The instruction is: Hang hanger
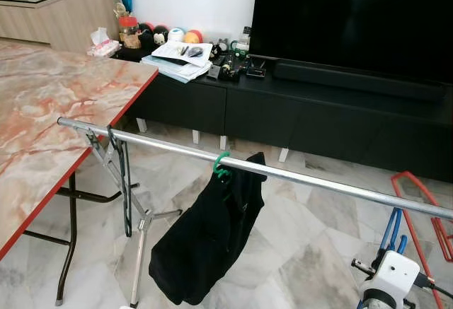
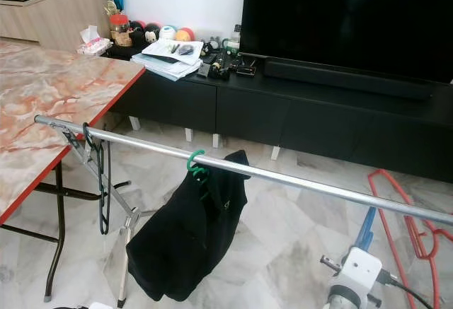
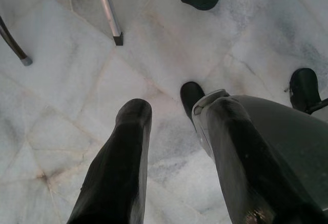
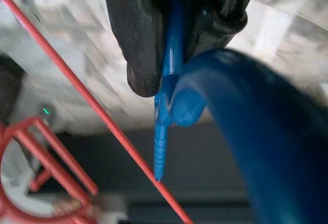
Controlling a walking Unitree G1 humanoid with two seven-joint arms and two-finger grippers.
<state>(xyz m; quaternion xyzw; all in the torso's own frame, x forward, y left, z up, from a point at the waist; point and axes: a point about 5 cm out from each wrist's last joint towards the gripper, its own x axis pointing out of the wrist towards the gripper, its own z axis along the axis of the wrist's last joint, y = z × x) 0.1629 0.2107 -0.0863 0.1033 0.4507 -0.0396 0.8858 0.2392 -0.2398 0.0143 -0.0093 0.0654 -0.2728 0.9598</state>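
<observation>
While low, right pincer [image 4: 177,55] grips blue hanger [image 4: 246,131] — below rail [image 1: 283,175].

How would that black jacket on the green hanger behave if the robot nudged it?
The black jacket would probably swing and fold, since it droops limply in soft creases. It hangs from only a thin green hanger hooked over the smooth metal rail, so a sideways push would likely slide it along. It sits lopsided, so it may slip off.

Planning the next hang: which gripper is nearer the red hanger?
Right. The right gripper, shut on the blue hanger, is beside the red hanger; the left gripper hangs over floor.
</observation>
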